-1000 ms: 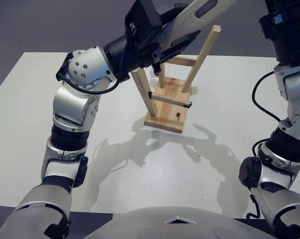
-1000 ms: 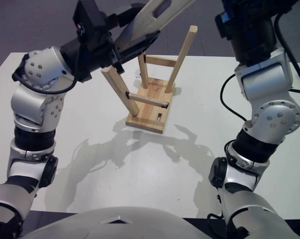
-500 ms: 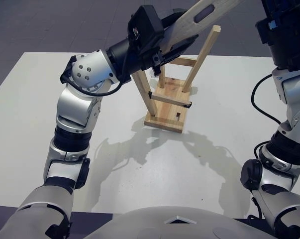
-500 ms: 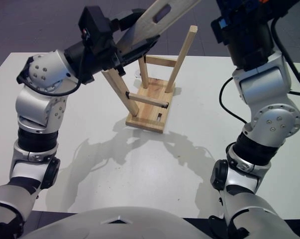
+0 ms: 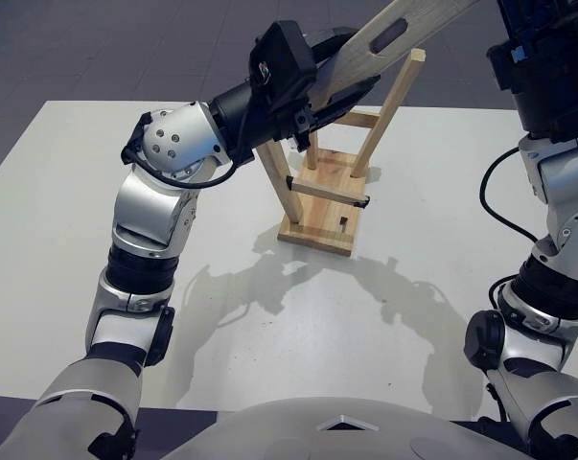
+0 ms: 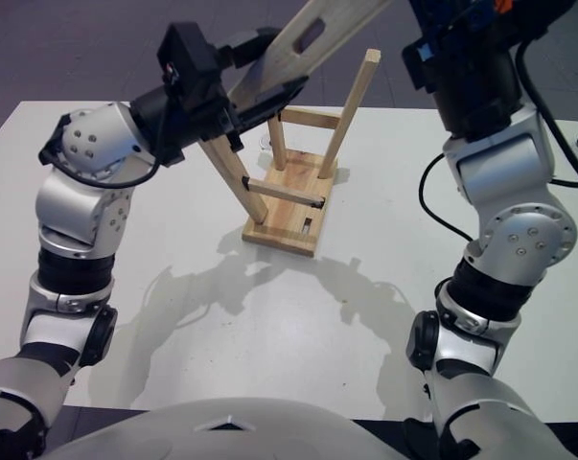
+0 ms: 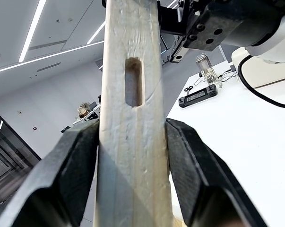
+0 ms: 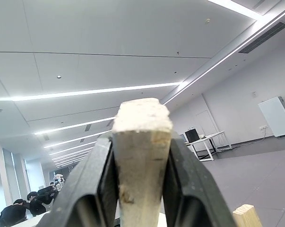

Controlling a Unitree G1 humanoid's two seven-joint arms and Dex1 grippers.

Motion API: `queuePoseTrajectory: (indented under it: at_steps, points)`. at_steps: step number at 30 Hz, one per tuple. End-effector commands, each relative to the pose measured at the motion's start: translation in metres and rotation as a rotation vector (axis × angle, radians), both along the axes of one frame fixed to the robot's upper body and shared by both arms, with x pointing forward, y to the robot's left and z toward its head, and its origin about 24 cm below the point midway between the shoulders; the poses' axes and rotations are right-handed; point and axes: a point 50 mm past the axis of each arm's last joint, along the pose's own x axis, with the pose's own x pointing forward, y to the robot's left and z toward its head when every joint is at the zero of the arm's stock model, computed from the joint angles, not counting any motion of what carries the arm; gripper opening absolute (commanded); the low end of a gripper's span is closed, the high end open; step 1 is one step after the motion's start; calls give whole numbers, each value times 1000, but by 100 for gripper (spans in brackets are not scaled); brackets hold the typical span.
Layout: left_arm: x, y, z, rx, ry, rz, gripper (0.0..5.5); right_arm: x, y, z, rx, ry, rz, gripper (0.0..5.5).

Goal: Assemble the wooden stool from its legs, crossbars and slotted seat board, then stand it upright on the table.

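Left eye view: left claw is clamped on a long slotted board, which slants up and away from the claw to the top edge. Right under the claw, a half-built stool sits upside down on the white table. Its base board lies flat. The near leg rises to just below the claw fingers, and the far leg leans beyond the claw, under the board. A third leg stands between them. The lower crossbar is joined to the near leg only, and the upper crossbar is behind it. Cannot tell if the held board touches the stool. Right eye view: same layout. The oblong slot sits just past the left claw's fingertips. Left wrist view: both black fingers press flat on the board's two edges, slot ahead of them, table beyond. Right wrist view: right claw is closed tight on the board's end grain, fingers hugging both sides. One leg tip is low beside the claw.
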Motion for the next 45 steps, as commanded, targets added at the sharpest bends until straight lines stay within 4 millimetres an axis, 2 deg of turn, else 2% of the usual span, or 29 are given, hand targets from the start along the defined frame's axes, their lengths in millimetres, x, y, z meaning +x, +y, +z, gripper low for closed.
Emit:
queuePoseTrajectory:
  at_steps: [1, 3, 6, 11, 13, 15, 17, 19, 20, 22, 24, 26, 28, 31, 36, 45]
  points:
    - [-1, -1, 8, -24, -29, 5, 214, 6, -1, -8, -17, 43, -68, 103]
    - [-1, -2, 15, -57, -31, 0, 271, 9, -3, -10, 0, 57, -97, 101]
    - [0, 0, 28, -118, -31, -5, 312, 12, -6, -10, 26, 69, -129, 100]
    - [4, 17, 56, -297, -3, 18, 410, 11, -13, -13, 61, 83, -166, 100]
    - [9, 48, 81, -545, 46, 65, 447, 4, -23, -12, 103, 71, -180, 100]
    - [19, 98, 93, -801, 70, 213, 486, -9, -43, -8, 191, 41, -207, 100]
    - [29, 143, 75, -884, 92, 478, 512, -20, -63, -9, 205, 26, -279, 100]
    - [39, 168, 28, -791, 200, 746, 540, -26, -78, -13, 193, 56, -369, 100]
    - [44, 170, -6, -667, 291, 848, 540, -27, -83, -17, 160, 83, -420, 100]
    - [47, 163, -72, -380, 445, 976, 540, -25, -90, -26, 90, 155, -526, 100]
    - [38, 146, -125, -192, 583, 987, 540, -23, -93, -37, 10, 216, -611, 100]
    - [30, 128, -158, -80, 667, 959, 540, -20, -91, -47, -54, 266, -661, 100]
    - [23, 112, -178, -4, 711, 924, 540, -19, -88, -57, -101, 317, -675, 100]
    - [17, 88, -194, 85, 739, 862, 540, -21, -79, -73, -186, 392, -630, 100]
    - [11, 64, -203, 183, 741, 789, 540, -28, -68, -90, -147, 498, -550, 100]
    - [4, 34, -210, 255, 760, 674, 540, -30, -41, -104, -94, 571, -470, 100]
